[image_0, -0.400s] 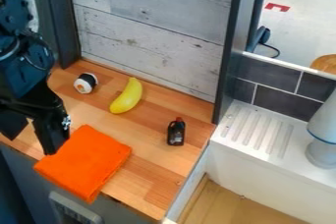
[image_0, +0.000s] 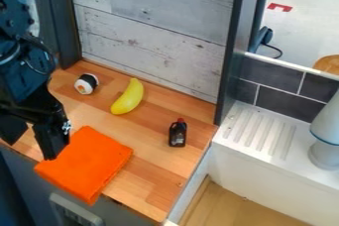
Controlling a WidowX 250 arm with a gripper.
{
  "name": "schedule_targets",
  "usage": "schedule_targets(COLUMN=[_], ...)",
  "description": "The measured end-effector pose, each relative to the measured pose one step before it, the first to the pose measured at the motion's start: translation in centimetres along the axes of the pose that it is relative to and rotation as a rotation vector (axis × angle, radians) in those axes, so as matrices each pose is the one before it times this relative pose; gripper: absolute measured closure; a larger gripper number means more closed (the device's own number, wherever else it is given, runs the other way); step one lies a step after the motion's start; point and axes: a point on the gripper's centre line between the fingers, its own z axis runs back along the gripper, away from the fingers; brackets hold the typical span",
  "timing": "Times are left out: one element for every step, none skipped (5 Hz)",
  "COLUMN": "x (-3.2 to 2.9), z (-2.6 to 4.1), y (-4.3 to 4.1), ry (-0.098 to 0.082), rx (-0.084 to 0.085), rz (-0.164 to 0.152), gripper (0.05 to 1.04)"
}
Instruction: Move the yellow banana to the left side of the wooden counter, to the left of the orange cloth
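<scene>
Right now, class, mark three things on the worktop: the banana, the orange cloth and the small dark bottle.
Banana [image_0: 130, 98], camera view: middle of its yellow body.
Orange cloth [image_0: 86, 163], camera view: middle of its upper face.
Small dark bottle [image_0: 177, 136], camera view: its body, below the red cap.

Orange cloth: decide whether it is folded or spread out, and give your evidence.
Folded: the orange cloth lies as a compact, thick-looking rectangle with straight sides, on the wooden counter.
</scene>
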Motion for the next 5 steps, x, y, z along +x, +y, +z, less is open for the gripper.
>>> schedule_targets(x=[-0.007, 2.113, 4.177, 1.786, 1.944], z=[-0.080, -3.711, -2.066, -1.126, -0.295], y=[-0.019, 0.210, 1.370, 1.853, 1.317], ry=[0.0042, 0.1509, 0.0438, 0.0311, -0.0092], rx=[-0.0022, -0.0775, -0.0846, 0.0486, 0.0910], rz=[-0.0052, -0.2182, -0.2673, -0.1845, 0.0571], gripper=[0.081, 0.081, 0.081, 0.081, 0.081])
